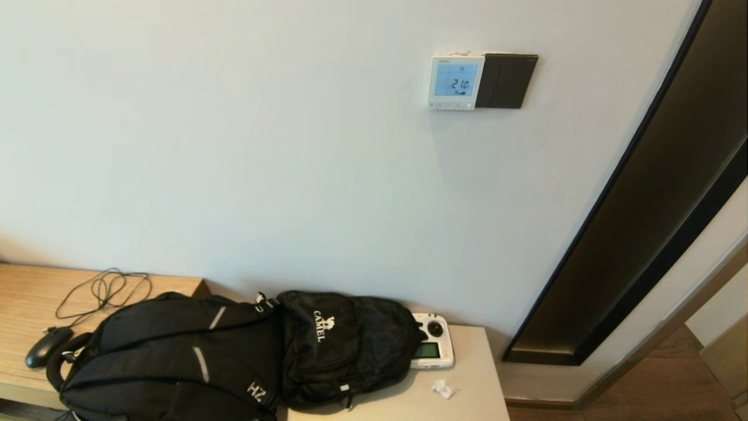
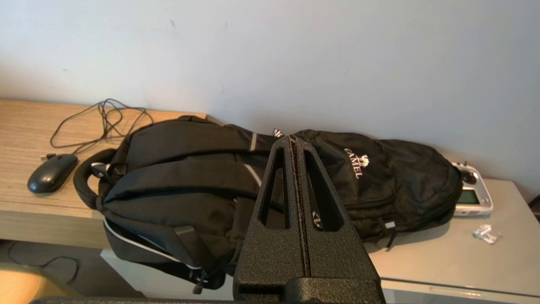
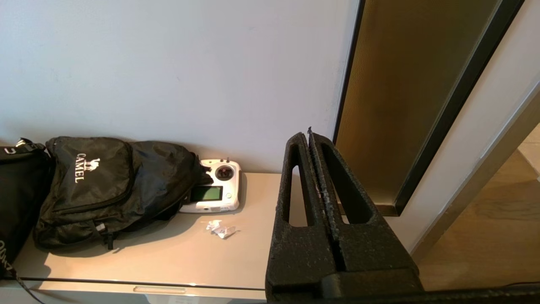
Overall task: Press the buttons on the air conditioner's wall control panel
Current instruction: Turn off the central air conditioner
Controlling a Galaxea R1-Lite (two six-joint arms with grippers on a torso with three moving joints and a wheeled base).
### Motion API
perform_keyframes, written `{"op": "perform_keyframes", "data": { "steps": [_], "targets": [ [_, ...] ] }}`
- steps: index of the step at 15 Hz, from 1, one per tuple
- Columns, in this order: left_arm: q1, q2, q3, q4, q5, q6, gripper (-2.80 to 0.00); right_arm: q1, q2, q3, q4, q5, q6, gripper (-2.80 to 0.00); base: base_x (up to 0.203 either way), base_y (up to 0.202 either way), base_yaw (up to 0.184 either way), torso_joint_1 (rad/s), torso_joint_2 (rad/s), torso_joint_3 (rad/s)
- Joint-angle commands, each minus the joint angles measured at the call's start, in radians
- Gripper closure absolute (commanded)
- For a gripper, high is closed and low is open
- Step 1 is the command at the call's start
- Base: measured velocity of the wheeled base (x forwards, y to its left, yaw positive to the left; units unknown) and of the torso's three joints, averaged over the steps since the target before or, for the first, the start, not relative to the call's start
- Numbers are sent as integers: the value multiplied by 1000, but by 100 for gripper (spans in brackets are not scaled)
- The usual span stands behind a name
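Note:
The white wall control panel (image 1: 456, 82) hangs high on the wall in the head view, its light-blue screen showing digits. A row of tiny pale buttons (image 1: 451, 105) runs along its bottom edge. It does not show in either wrist view. My left gripper (image 2: 293, 141) is shut and empty, low in front of the black backpacks. My right gripper (image 3: 308, 137) is shut and empty, low over the grey cabinet's right end. Neither arm shows in the head view, so both sit well below the panel.
A black square plate (image 1: 507, 80) adjoins the panel's right side. Two black backpacks (image 1: 234, 351), a white joystick controller (image 1: 433, 348), a paper scrap (image 1: 443, 388) and a black mouse (image 1: 47, 346) with cable lie on the cabinets. A dark door frame (image 1: 643, 234) stands at right.

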Motion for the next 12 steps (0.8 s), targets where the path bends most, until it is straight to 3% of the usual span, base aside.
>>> {"op": "perform_keyframes", "data": {
  "steps": [1, 12],
  "targets": [
    [0, -2, 0, 0, 0, 0, 0, 0, 1, 0, 0, 1, -2, 0, 0, 0, 0, 0, 0, 0],
    [0, -2, 0, 0, 0, 0, 0, 0, 3, 2, 1, -2, 5, 0, 0, 0, 0, 0, 0, 0]
  ]
}}
